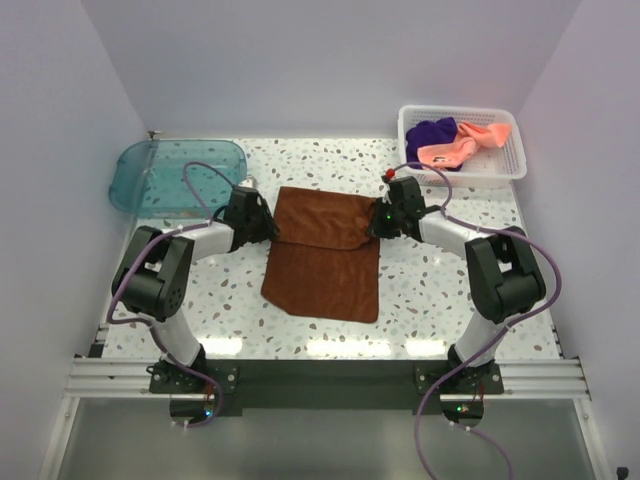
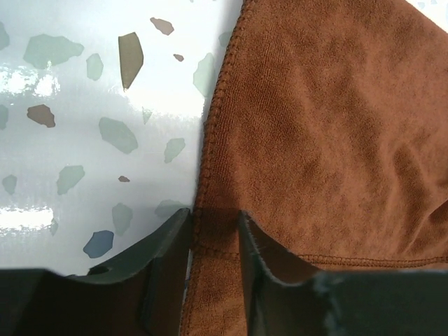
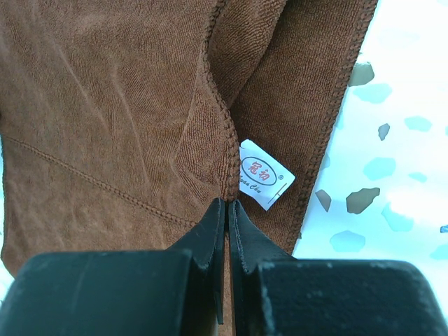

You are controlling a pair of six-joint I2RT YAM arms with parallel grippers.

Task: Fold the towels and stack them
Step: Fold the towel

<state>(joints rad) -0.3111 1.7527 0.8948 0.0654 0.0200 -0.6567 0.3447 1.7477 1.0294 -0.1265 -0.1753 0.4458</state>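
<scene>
A rust brown towel (image 1: pixel 325 250) lies on the speckled table, its far part folded over the near part. My left gripper (image 1: pixel 268 222) is at the towel's left edge. In the left wrist view its fingers (image 2: pixel 215 220) stand a little apart, astride the stitched hem of the brown towel (image 2: pixel 315 140), which lies flat between them. My right gripper (image 1: pixel 378 222) is at the right edge; its jaws (image 3: pixel 227 203) are shut on the hem of the brown towel (image 3: pixel 105 105) next to a white label (image 3: pixel 266 173). A salmon pink towel (image 1: pixel 460 145) and a deep purple towel (image 1: pixel 432 132) lie crumpled in the basket.
A white mesh basket (image 1: pixel 510 165) stands at the back right of the table. A teal translucent tray (image 1: pixel 150 175) sits at the back left. White walls close in the table on three sides.
</scene>
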